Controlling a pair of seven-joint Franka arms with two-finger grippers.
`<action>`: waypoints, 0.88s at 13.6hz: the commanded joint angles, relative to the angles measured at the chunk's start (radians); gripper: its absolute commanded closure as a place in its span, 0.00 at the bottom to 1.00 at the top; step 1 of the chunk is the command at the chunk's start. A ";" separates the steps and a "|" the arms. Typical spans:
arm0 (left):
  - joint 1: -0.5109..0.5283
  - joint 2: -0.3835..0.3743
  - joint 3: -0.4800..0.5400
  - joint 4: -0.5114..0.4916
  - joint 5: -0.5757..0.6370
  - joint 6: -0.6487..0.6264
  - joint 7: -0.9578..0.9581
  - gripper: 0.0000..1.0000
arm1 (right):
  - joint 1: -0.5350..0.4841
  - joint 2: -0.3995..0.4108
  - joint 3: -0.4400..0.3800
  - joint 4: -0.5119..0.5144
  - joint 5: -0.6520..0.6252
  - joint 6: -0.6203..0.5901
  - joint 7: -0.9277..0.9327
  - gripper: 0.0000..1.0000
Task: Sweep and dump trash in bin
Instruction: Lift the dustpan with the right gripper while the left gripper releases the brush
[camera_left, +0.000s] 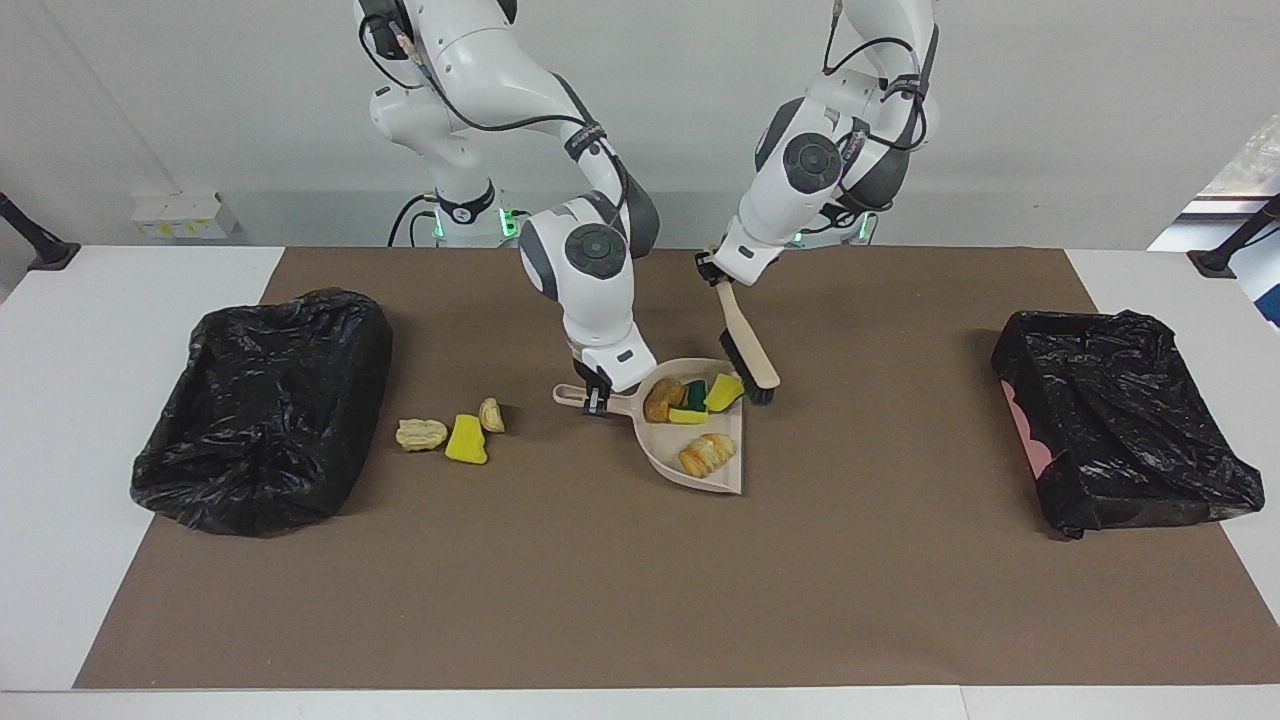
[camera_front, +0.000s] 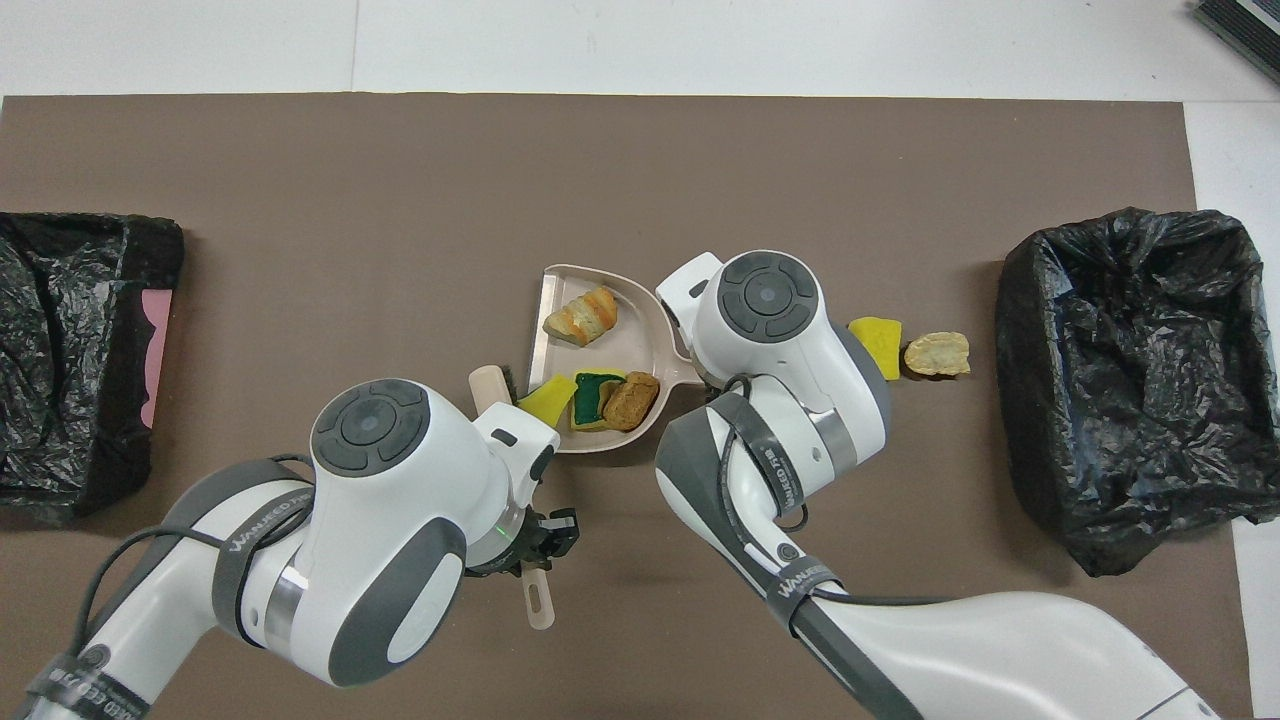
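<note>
With the left tool clamped on the brush and the right tool on the dustpan handle, four scraps lie in the pan, while three scraps wait on the tabletop toward the right arm's bin.

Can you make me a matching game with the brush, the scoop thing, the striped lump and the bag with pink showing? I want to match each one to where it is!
Things
1. beige hand brush with black bristles
2. beige plastic dustpan
3. striped orange-brown lump
4. black bin bag with a pink patch

Places
A. lying in the dustpan
B. held by the left gripper
C. at the left arm's end of the table
D. held at its handle by the right gripper

Pairs: 1-B, 2-D, 3-A, 4-C
</note>
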 joint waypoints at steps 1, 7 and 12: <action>-0.019 -0.017 0.007 -0.009 0.022 -0.001 -0.025 1.00 | -0.019 -0.031 0.009 -0.023 0.019 -0.001 -0.014 1.00; -0.134 -0.104 0.004 -0.153 0.057 0.082 -0.121 1.00 | -0.085 -0.026 0.010 0.032 0.020 -0.009 -0.055 1.00; -0.323 -0.130 -0.005 -0.249 0.059 0.172 -0.256 1.00 | -0.229 -0.028 0.009 0.081 0.002 -0.032 -0.288 1.00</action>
